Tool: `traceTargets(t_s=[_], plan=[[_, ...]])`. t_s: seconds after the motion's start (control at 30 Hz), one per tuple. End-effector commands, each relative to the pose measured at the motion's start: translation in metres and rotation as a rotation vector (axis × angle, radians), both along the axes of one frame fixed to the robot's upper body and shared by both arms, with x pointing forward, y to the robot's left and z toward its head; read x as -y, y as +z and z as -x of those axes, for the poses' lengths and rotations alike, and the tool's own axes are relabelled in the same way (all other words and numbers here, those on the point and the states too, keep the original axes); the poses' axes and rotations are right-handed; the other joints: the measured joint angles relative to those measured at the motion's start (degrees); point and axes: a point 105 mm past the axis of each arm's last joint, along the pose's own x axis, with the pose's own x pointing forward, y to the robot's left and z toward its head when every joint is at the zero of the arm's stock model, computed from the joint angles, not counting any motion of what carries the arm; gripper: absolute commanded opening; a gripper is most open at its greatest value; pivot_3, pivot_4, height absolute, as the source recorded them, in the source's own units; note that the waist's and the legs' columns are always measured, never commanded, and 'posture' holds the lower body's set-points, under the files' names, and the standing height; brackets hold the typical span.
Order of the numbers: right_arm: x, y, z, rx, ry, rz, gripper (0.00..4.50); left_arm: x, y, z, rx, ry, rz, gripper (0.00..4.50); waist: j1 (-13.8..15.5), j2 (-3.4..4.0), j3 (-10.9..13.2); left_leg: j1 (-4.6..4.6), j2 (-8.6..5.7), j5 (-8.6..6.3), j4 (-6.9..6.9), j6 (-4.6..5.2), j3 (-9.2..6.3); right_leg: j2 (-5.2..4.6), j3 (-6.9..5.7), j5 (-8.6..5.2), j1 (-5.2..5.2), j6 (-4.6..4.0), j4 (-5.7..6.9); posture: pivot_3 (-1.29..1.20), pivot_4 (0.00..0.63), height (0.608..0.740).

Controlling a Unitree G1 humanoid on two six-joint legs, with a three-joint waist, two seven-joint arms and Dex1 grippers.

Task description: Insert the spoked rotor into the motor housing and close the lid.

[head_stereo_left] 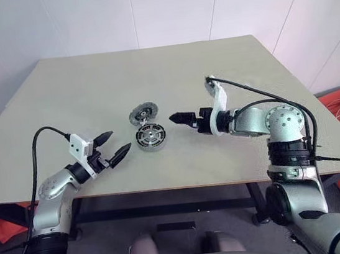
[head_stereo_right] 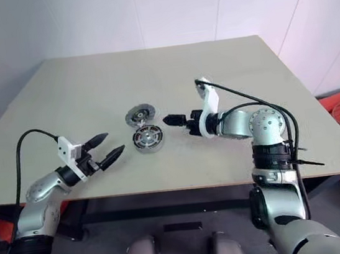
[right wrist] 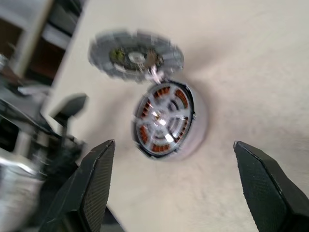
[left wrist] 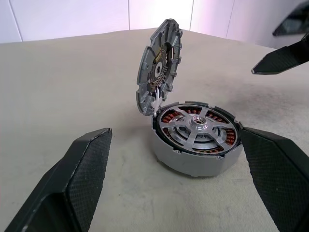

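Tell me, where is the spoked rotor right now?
The spoked rotor sits inside the motor housing mid-table, between both grippers, beside the raised lid.

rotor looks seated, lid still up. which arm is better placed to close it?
Probably right. The right tool is open beside the raised lid, which leans over the motor housing. The left tool, also open, sits nearer the housing's front.
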Motion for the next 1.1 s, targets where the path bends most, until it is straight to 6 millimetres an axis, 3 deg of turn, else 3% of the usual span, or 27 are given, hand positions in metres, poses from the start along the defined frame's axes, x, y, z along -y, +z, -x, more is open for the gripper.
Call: traceTargets(t_s=[0.03,0.13,0.27,0.47,0.83,0.93,1.1], plan=[[-0.017,0.01,-0.004,0.231,0.07,0.11,4.31,0.002,0.012,-0.002,0.051,-0.011,-0.002,4.5,0.2,0.0,0.0,-0.01,0.0,0.0,0.0,0.0,0.0,0.0,0.0,0.0,0.0,0.0,0.0,0.0,0.0,0.74],[-0.033,0.002,-0.005,0.365,0.158,0.206,3.55,0.002,0.01,-0.001,0.049,-0.009,0.001,4.5,0.5,-0.02,0.0,-0.01,-0.02,-0.01,0.06,0.01,-0.01,-0.03,0.0,0.0,0.04,0.0,-0.01,0.0,0.0,0.74],[-0.054,0.0,-0.014,0.509,0.235,0.287,2.1,0.001,0.009,0.001,0.044,-0.006,0.002,4.5,0.5,-0.02,0.0,-0.06,-0.02,-0.01,0.07,0.02,-0.03,-0.02,0.0,0.0,0.01,-0.01,0.0,0.0,0.0,0.74],[-0.08,0.004,-0.021,0.57,0.289,0.245,0.04,-0.001,0.008,0.003,0.044,0.011,0.005,4.5,0.3,-0.03,0.0,-0.06,-0.01,-0.03,0.11,0.06,-0.04,-0.01,0.0,0.03,0.01,-0.06,0.03,0.0,0.0,0.74],[-0.071,-0.055,-0.021,0.396,0.343,0.356,0.04,0.003,0.007,0.003,0.045,0.007,0.012,4.5,0.3,-0.05,0.0,0.1,0.03,-0.18,0.18,0.3,-0.08,0.01,0.0,0.17,0.19,-0.34,0.02,0.0,0.0,0.74],[-0.072,-0.037,-0.025,0.444,0.339,0.318,0.04,0.003,0.007,0.003,0.046,0.005,0.012,4.5,0.3,-0.06,0.0,0.18,0.02,-0.24,0.19,0.4,-0.08,0.0,0.01,0.15,0.27,-0.32,0.01,0.0,0.0,0.74],[-0.06,0.007,-0.024,0.684,0.495,0.38,0.04,0.003,0.006,0.004,0.04,-0.003,0.013,4.5,0.7,-0.05,0.0,0.06,0.0,-0.27,0.31,0.45,-0.1,-0.01,-0.01,0.16,0.28,-0.3,0.02,0.0,0.0,0.74]])
